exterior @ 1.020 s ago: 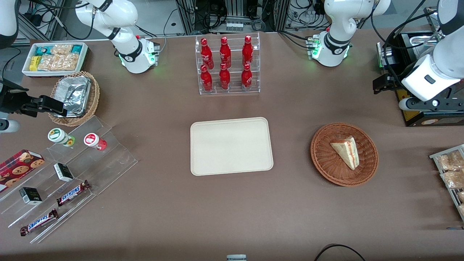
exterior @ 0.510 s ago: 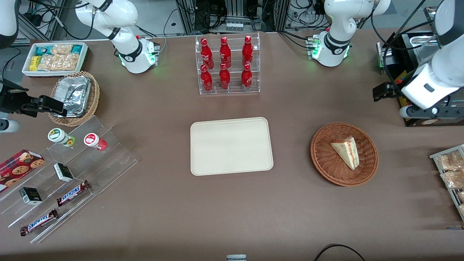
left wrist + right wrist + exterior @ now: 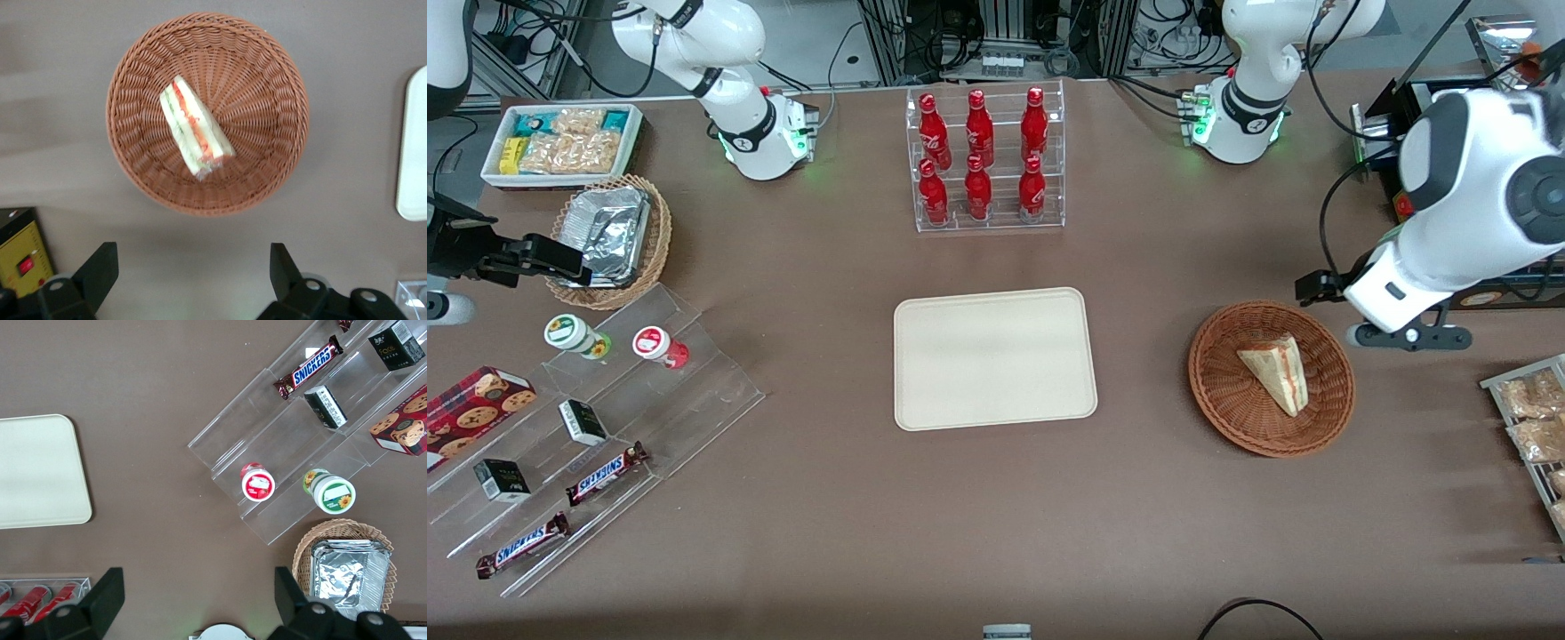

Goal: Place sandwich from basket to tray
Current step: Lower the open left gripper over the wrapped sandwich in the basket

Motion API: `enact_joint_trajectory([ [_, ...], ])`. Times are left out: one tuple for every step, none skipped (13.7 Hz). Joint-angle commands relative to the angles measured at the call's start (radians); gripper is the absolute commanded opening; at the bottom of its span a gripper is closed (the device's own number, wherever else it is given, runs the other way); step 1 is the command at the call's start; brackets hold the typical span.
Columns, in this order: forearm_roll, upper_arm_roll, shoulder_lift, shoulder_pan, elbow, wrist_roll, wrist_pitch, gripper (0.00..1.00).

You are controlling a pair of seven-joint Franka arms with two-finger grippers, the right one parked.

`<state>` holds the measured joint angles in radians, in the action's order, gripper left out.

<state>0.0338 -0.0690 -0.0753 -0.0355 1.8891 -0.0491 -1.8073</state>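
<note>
The sandwich (image 3: 1276, 372) (image 3: 193, 130), a pale wedge with a red and green edge, lies in the round reddish-brown basket (image 3: 1218, 391) (image 3: 267, 100). The cream tray (image 3: 994, 358) (image 3: 413, 153) (image 3: 37, 473) lies flat at the table's middle with nothing on it. My left gripper (image 3: 1316, 286) (image 3: 193, 267) hangs in the air beside the basket's rim, a little farther from the front camera than the basket. Its fingers (image 3: 100, 267) stand wide open, and only bare table shows between them. The sandwich is apart from them.
A clear rack of red bottles (image 3: 985, 160) stands farther from the front camera than the tray. A black and yellow box (image 3: 20, 253) and a rack of bagged pastries (image 3: 1534, 418) sit at the working arm's end. A stepped acrylic shelf (image 3: 596, 427) and a foil-filled tan basket (image 3: 609, 238) are at the parked arm's end.
The left arm has swung away from the black box, toward the table's middle and nearer the front camera, ending beside the basket. The sandwich and tray have not moved.
</note>
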Motion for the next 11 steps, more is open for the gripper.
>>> enact_joint_trajectory([
  [-0.002, 0.000, -0.038, 0.005, 0.033, -0.023, -0.076, 1.00],
  [0.000, 0.000, -0.062, 0.005, 0.035, -0.040, -0.110, 1.00],
  [0.001, 0.000, -0.089, 0.003, 0.038, -0.058, -0.141, 1.00],
  [0.002, 0.000, -0.109, 0.003, 0.039, -0.069, -0.162, 1.00],
  [0.002, 0.000, -0.124, 0.005, 0.041, -0.072, -0.181, 1.00],
  [0.002, 0.000, -0.132, 0.005, 0.051, -0.084, -0.199, 1.00],
  [0.002, 0.005, -0.132, 0.005, 0.077, -0.103, -0.229, 1.00],
  [0.002, 0.012, -0.127, 0.005, 0.114, -0.129, -0.277, 1.00],
  [0.002, 0.014, -0.124, 0.005, 0.146, -0.155, -0.321, 1.00],
  [0.002, 0.014, -0.126, 0.005, 0.160, -0.191, -0.342, 1.00],
  [0.000, 0.014, -0.129, 0.005, 0.162, -0.231, -0.342, 1.00],
])
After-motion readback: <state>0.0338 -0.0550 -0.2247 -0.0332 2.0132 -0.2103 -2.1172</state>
